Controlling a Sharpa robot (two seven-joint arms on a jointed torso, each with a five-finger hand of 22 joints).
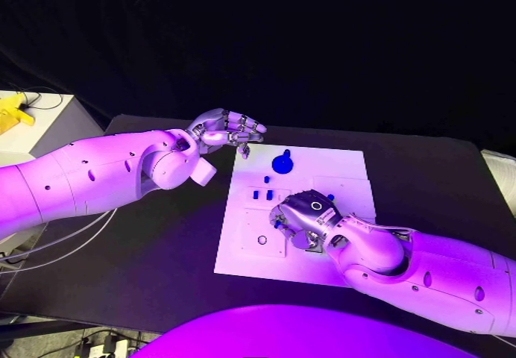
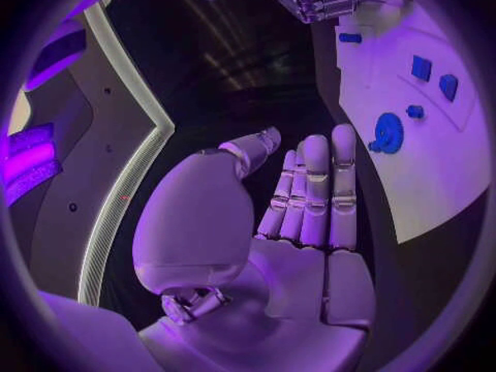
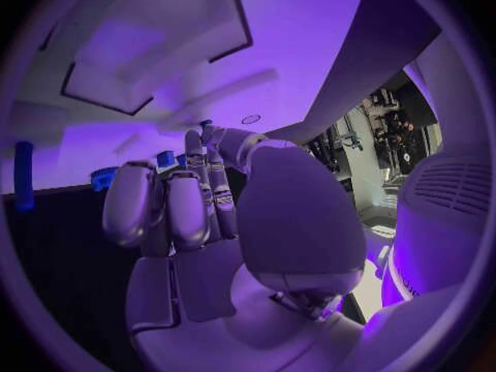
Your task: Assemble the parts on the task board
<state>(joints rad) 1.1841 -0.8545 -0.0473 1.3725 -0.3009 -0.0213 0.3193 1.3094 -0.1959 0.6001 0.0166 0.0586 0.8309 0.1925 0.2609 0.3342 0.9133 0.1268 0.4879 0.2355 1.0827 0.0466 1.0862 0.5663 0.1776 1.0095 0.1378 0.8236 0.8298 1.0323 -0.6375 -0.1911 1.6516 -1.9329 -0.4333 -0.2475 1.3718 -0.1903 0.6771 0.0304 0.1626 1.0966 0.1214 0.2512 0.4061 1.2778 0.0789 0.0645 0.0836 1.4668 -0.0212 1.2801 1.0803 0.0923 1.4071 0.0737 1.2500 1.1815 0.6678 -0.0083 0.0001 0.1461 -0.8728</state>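
Left hand (image 1: 226,128) hovers empty, fingers apart, just off the white board's (image 1: 344,168) far-left corner. Right hand (image 1: 306,216) lies over mid-board, fingers curled on one small blue part (image 1: 262,195); grip unclear. Round blue part (image 1: 282,162) sits near far edge.

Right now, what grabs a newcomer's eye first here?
The white task board in the middle of the black table, with the right hand low over its centre among the small blue parts. Next, the round blue part near the board's far edge, and the left hand raised off the board's far-left corner, holding nothing.
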